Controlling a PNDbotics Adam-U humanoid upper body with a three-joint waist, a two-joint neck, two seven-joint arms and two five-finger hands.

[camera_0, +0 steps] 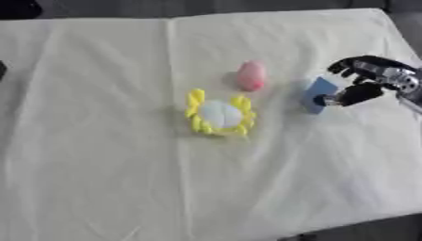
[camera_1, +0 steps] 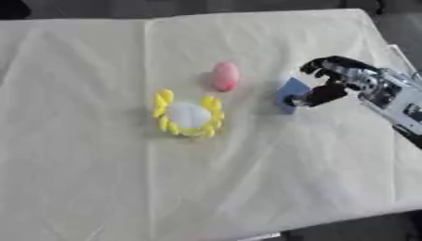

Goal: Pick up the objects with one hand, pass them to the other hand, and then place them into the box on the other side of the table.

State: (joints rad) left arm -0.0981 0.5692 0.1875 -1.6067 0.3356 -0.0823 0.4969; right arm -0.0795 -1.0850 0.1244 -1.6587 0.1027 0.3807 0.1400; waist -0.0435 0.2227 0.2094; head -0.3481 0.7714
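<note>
Desk (camera_0: pixel 99 179) covered in pale yellow cloth | yellow crab-shaped toy (camera_0: pixel 219 114) with white middle lies near the centre | pink egg-shaped object (camera_0: pixel 251 75) just beyond the crab, to its right | blue block (camera_0: pixel 318 94) right of the crab, standing tilted | right robot hand (camera_1: pixel 329 82) at the block, fingers curled, thumb tip over its middle; a closed hold cannot be told.

Desk (camera_0: pixel 99 179) under creased cream cloth (camera_0: pixel 329 188). On it: pink egg-shaped thing (camera_0: pixel 251 75); just nearer, yellow-rimmed white toy (camera_0: pixel 219 114); to the right, blue block (camera_0: pixel 318 94), tilted.
</note>
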